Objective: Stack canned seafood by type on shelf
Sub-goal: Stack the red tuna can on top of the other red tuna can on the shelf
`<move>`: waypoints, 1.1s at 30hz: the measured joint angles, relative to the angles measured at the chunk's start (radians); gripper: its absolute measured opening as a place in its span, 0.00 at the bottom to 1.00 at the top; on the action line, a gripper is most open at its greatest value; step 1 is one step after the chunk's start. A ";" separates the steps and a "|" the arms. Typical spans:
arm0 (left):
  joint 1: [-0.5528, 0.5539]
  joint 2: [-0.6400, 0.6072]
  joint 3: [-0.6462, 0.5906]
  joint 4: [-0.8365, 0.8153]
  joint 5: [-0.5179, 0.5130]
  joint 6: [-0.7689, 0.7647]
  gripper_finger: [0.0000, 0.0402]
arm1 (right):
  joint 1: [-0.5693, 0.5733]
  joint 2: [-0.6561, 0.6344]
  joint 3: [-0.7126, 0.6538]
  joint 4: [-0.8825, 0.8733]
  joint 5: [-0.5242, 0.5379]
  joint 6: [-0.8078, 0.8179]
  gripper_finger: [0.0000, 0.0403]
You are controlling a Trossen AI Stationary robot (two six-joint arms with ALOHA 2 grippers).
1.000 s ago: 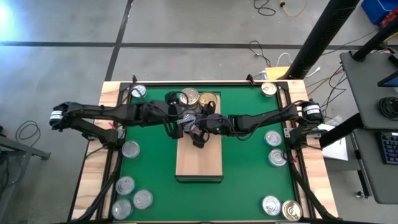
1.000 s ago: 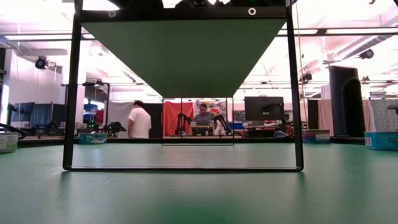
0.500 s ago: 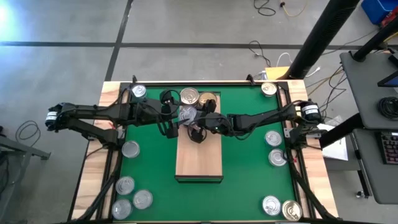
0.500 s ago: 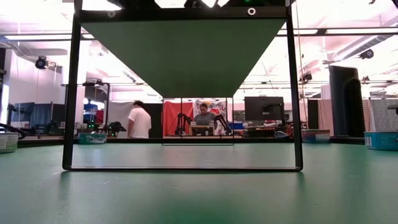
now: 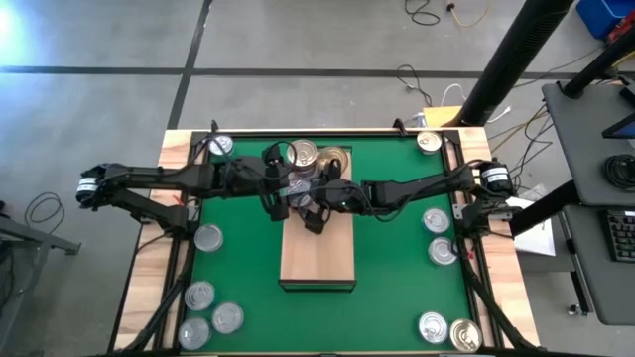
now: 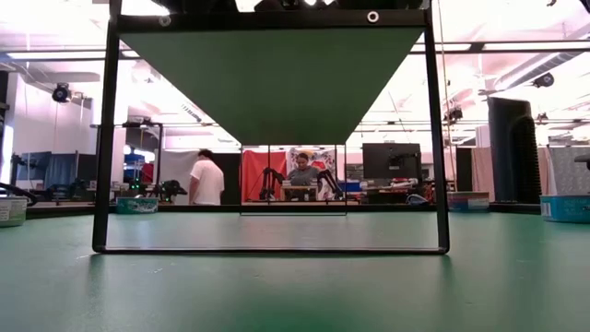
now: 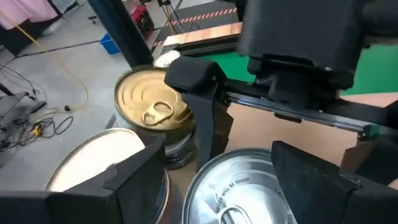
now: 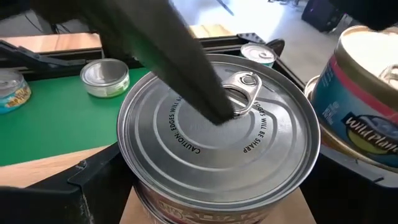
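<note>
While most of the stock lies unsorted, begin the check at the front of the table point(image 5: 397, 288). Loose tins point(image 5: 227, 316) sit in small groups on the green surface at both front corners and along both sides, well apart from the work. The front end of the shelf point(image 5: 317, 253) is bare wood.

At the far end of the shelf both arms meet. The left gripper point(image 5: 285, 188) reaches in from its side, one finger on each side of a silver tin point(image 8: 217, 137); it is part open, not closed on that tin. The right gripper point(image 5: 316, 203) stands wide around the same tin, holding it, with one finger down in the gap between it and a gold tin point(image 7: 152, 109). A red label shows just below the silver tin, so it probably rests on another tin of its kind. A blue-labelled tin point(image 8: 357, 118) stands just beside it.

To do this step well:
1. Centre the silver tin over the tin beneath before letting go.
2. Lower it flat; a tilted tin may catch on the pull tab below.
3. Open the right gripper only when the tin bears its own weight.
4. Lift the right gripper straight up, so that its finger does not drag the gold tin.

Beyond the table, people point(image 6: 207, 180) stand at benches across the room.
</note>
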 joint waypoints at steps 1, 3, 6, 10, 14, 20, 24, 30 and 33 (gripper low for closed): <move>0.003 0.003 0.000 -0.005 0.014 -0.003 0.69 | 0.000 0.000 0.000 -0.002 -0.001 0.005 0.92; 0.006 0.009 0.000 -0.018 0.047 -0.014 0.69 | 0.000 0.000 0.002 -0.004 -0.004 0.007 0.92; 0.006 0.019 0.000 -0.064 0.125 -0.043 0.69 | 0.000 0.000 0.005 -0.008 -0.008 0.006 0.92; 0.007 0.032 0.003 -0.106 0.160 -0.072 0.69 | 0.000 0.000 0.005 -0.008 -0.010 0.006 0.93; 0.007 0.044 0.005 -0.105 0.161 -0.079 0.69 | 0.000 0.001 0.009 -0.011 -0.025 0.004 0.97; 0.008 0.046 0.005 -0.107 0.162 -0.078 0.69 | 0.000 0.001 0.009 -0.010 -0.038 0.009 0.98; 0.008 0.046 0.005 -0.109 0.162 -0.078 0.69 | 0.000 -0.001 0.009 -0.011 -0.044 0.010 0.99; 0.008 0.046 0.004 -0.112 0.164 -0.077 0.69 | 0.014 -0.015 0.010 -0.046 -0.031 0.028 0.99; 0.009 0.050 0.004 -0.116 0.164 -0.075 0.69 | 0.020 -0.020 0.012 -0.073 -0.026 0.032 0.99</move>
